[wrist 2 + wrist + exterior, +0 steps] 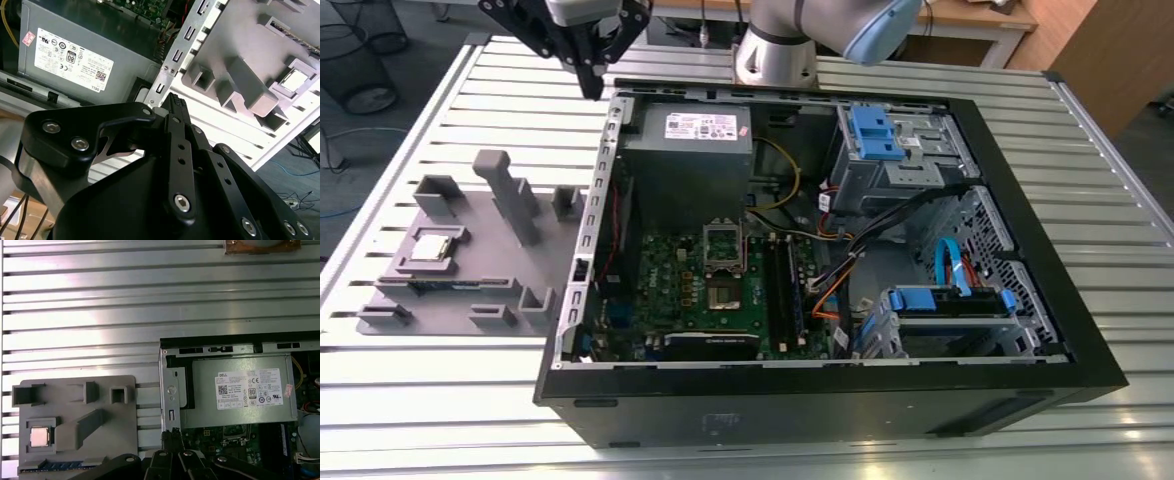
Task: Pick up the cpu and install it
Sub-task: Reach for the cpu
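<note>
Cpu (435,243) open from above; tall fixture post (507,198) close beside; case wall (599,215) beyond.

Robotics lab or test cell — slotted aluminium desk (440,400) with a robot arm base (777,55) standing at one edge, open PC tower (787,410) lying flat on it, grey fixture plate (454,290) alongside. Wire bins (367,60) on the floor — wooden furniture (987,20) behind.

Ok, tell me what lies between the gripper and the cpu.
In the exterior view, bare slatted table, then a tall upright block of the grey fixture, lie between the gripper and the cpu.
</note>
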`<state>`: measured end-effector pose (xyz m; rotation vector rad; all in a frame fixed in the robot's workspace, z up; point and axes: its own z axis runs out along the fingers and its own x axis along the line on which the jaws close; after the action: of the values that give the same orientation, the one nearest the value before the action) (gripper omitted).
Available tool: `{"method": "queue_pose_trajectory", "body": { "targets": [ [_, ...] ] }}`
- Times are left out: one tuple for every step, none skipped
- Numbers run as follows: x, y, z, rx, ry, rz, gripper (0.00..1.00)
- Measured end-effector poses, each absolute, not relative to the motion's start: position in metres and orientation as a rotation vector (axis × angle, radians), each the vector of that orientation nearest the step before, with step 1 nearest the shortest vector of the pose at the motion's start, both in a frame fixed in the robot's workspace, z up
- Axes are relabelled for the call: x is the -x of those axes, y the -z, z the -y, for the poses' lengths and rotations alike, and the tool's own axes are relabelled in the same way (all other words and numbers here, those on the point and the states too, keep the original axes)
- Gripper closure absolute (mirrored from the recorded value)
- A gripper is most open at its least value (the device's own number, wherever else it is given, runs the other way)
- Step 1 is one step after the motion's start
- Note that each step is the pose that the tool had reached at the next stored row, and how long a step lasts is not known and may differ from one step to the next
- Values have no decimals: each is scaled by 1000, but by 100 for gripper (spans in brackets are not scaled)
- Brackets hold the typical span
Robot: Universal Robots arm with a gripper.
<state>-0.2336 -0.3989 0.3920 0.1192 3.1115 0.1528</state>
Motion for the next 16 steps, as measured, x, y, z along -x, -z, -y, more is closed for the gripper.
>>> {"method": "queue_pose_trajectory", "body": {
  "targets": [
    [235, -392, 399, -119, -154, -3112, 90],
    [236, -392, 399, -119, -155, -3111, 90],
    [237, -392, 399, -119, -156, -3111, 90],
    [239, -392, 399, -119, -157, -3111, 90],
    [240, -392, 399, -119, -157, -3111, 90],
    [242, -392, 399, -119, -158, -3111, 90],
    [243, -392, 399, -119, -159, -3111, 90],
    [244, -392, 399, -119, -160, -3111, 90],
    [245, -392, 399, -119, -161, -3111, 90],
    [247, -392, 399, -119, -162, -3111, 90],
    [248, -392, 399, -119, -163, -3111, 90],
    [250, -392, 399, -119, -164, -3111, 90],
    [251, -392, 399, -119, -164, -3111, 90],
    [252, -392, 399, -119, -165, -3111, 90],
    [254, -392, 399, -119, -166, -3111, 90],
    [255, -392, 399, -119, -167, -3111, 90]
  ]
}}
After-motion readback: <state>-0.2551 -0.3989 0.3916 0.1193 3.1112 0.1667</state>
